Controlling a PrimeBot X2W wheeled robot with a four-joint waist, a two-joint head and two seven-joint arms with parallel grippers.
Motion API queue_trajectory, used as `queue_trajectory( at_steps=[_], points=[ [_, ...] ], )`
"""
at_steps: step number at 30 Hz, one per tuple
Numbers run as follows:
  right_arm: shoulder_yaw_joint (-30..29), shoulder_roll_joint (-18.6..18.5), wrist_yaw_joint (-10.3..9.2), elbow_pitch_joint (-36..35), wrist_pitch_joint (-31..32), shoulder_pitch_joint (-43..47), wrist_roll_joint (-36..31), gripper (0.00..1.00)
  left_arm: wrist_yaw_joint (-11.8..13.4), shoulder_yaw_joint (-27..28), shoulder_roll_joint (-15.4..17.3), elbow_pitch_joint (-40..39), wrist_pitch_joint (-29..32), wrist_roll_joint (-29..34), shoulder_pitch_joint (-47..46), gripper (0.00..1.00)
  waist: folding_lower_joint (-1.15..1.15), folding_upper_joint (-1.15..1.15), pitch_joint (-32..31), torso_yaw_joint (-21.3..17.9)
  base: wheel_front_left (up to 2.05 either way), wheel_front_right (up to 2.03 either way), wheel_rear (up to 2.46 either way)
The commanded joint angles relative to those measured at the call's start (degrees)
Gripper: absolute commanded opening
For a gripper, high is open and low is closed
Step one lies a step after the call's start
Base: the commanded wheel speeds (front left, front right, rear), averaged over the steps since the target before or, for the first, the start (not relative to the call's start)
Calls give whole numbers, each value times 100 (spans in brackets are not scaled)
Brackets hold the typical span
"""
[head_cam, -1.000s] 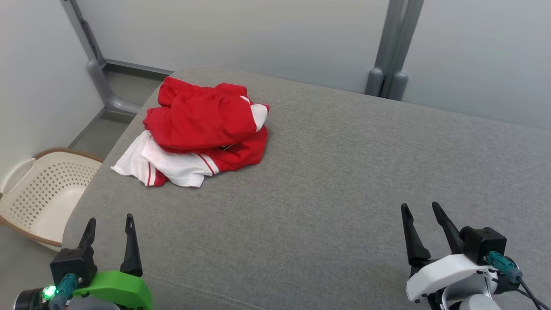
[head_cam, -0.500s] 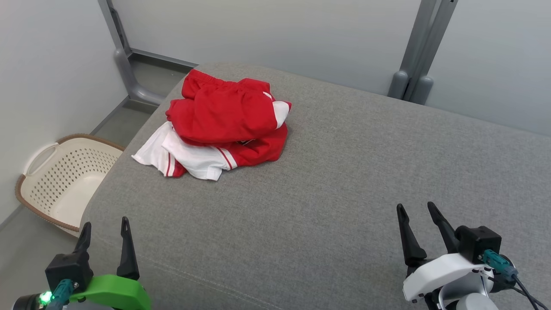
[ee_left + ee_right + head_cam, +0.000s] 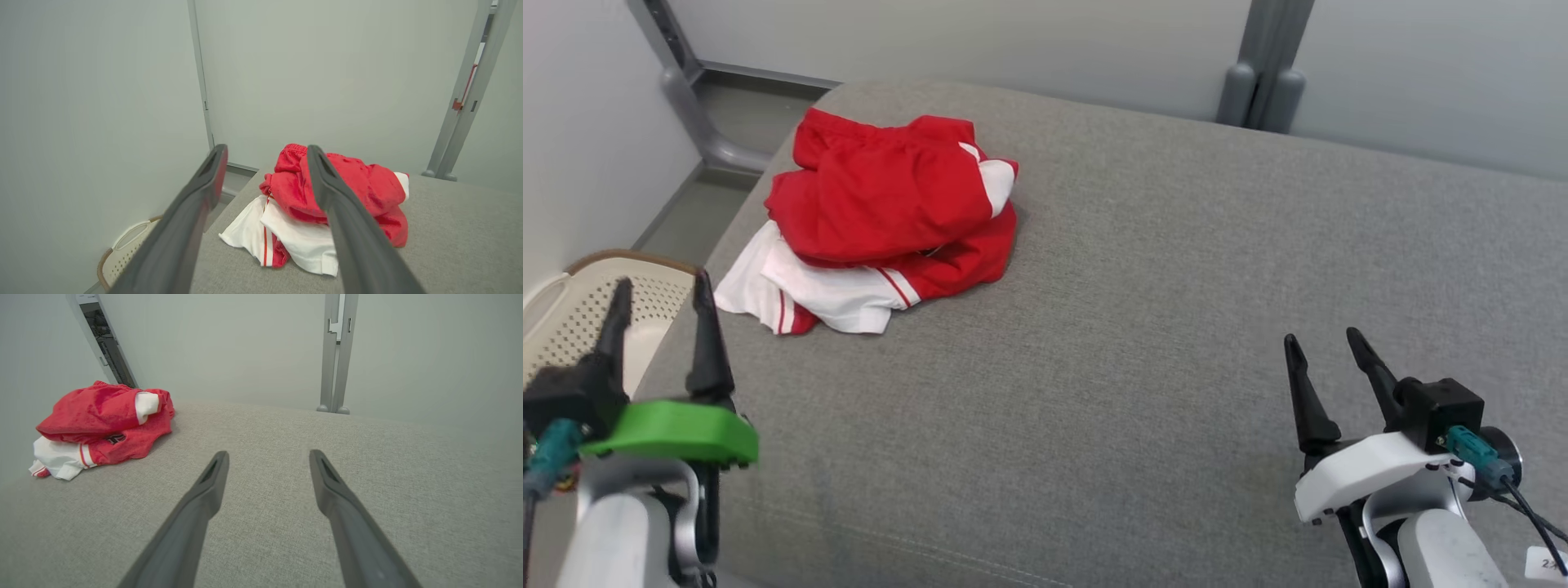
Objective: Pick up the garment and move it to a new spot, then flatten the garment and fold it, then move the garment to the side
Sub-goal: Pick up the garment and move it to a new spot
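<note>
- You have the crumpled red-and-white fabric garment [image 3: 882, 212] lying in a heap near the far left corner of the grey fabric-covered bench [image 3: 1143, 343].
- Its red folds are on top. A white part with thin red stripes spreads out from under them toward the bench's left edge.
- In the right wrist view, the garment [image 3: 102, 424] shows a white cuff on top and a small dark mark on the lower red layer. You cannot read that mark.
- Your left pincer [image 3: 662, 286], on the green-cased wrist, is up by the bench's left edge, closer to you than the heap. Its two dark fingers are spread wide with nothing between them.
- In the left wrist view, the left pincer [image 3: 266, 149] points toward the garment [image 3: 367, 188] and is clear of the cloth.
- Your right pincer [image 3: 1321, 336], on the white-cased wrist, is over the near right part of the bench, well apart from the garment. Its fingers are also spread wide and empty.
- In the right wrist view, the right pincer [image 3: 268, 453] has bare grey fabric in front of it, with the heap off to that view's left.
- A cream perforated plastic laundry basket with a brown rim [image 3: 572, 294] stands on the floor just beside the bench's left edge. It also shows in the left wrist view [image 3: 122, 253].
- Pale grey wall panels and grey metal posts [image 3: 1262, 49] stand beyond the far edge.
</note>
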Motion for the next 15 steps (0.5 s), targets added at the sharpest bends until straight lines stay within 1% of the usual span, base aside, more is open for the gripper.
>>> queue_trajectory(
  at_steps=[1, 3, 7, 10, 15],
  points=[
    [-66, -27, 2, -62, 37, -102, -79, 100, -60, 40, 70, 74, -42, -33, -329, 100, 0, 0, 513, -484, 0, 0, 0],
    [-124, -25, 2, -138, 62, -164, -165, 100, -97, 86, 108, 143, -88, -96, -658, 100, 0, 0, 716, -662, 0, 0, 0],
    [-318, -25, 2, -314, 113, -300, -341, 100, -269, 165, 281, 451, -143, -220, -1422, 100, 0, 0, 1180, -1034, 0, 0, 0],
    [-449, -21, 2, -439, 95, -413, -410, 100, -399, 210, 472, 723, -121, -279, -1979, 100, 0, 0, 1492, -1293, 0, 0, 0],
    [-609, -21, 2, -545, 38, -545, -469, 100, -571, 260, 739, 1194, -48, -325, -2715, 100, 0, 0, 1843, -1623, 0, 0, 0]
  ],
)
